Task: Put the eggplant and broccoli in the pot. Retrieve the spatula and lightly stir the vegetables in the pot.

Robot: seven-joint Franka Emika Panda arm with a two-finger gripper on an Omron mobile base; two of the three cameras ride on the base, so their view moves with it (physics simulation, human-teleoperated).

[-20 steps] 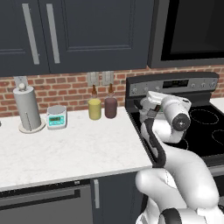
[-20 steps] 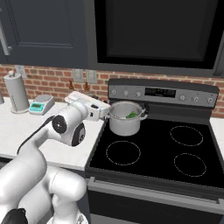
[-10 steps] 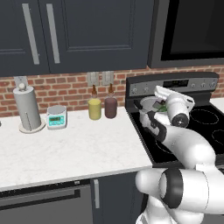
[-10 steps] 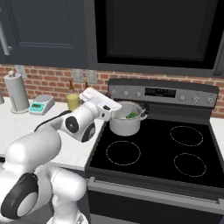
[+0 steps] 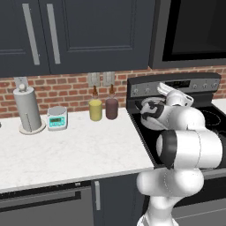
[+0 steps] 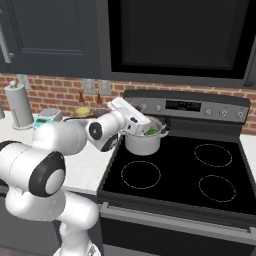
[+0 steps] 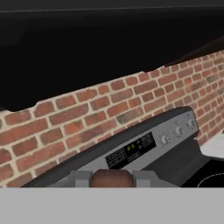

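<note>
Gripper [image 7: 112, 178] clamped on the spatula's handle, its fingers [image 7: 81, 178] pressed to both sides, held just above the pot [image 6: 144, 142]. Pot sits on the stove [image 6: 200, 175]'s back-left burner, broccoli [image 6: 150, 132] inside.

On the white counter [image 5: 66, 154], a paper towel roll [image 5: 27, 109] stands at the left with a small teal kitchen scale [image 5: 57, 117] just beside it. A yellow jar [image 5: 95, 109] and a maroon jar [image 5: 111, 108] sit together against the brick backsplash [image 5: 66, 90], near the black stove [image 6: 190, 175].
</note>
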